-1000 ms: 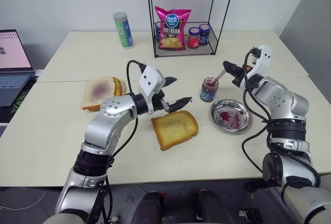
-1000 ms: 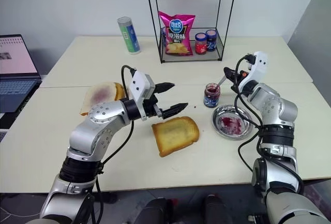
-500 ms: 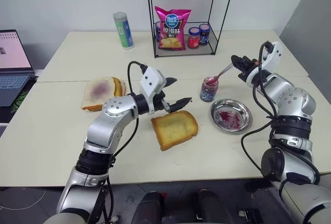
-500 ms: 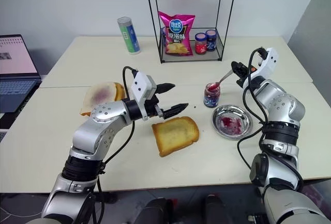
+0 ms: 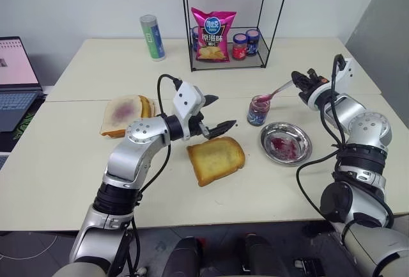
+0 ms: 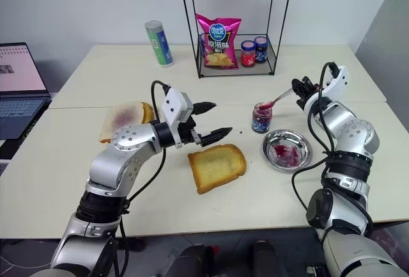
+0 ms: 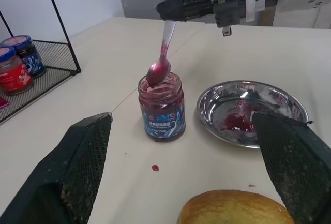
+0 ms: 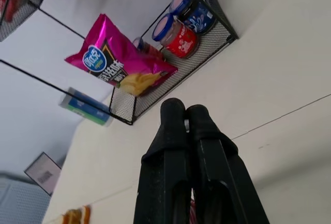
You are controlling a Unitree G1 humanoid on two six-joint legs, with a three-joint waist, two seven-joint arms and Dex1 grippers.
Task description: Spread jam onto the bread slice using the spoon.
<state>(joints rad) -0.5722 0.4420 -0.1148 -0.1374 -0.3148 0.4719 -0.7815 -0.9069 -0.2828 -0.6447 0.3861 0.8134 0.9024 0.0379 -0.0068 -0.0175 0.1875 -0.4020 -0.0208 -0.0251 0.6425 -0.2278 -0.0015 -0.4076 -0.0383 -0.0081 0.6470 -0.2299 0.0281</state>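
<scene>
over the jar (image 7: 162,106), jam-smeared spoon (image 7: 161,64)

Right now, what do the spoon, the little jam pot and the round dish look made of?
Spoon: shiny silvery metal, probably steel. Jam pot: clear glass, it seems; the dark jam shows through. Dish: polished metal, mirror-like rim.

Office or lab room: plain pale tables (image 5: 77,162) pushed together, open laptop (image 5: 16,82), bare white wall (image 5: 83,2).
</scene>
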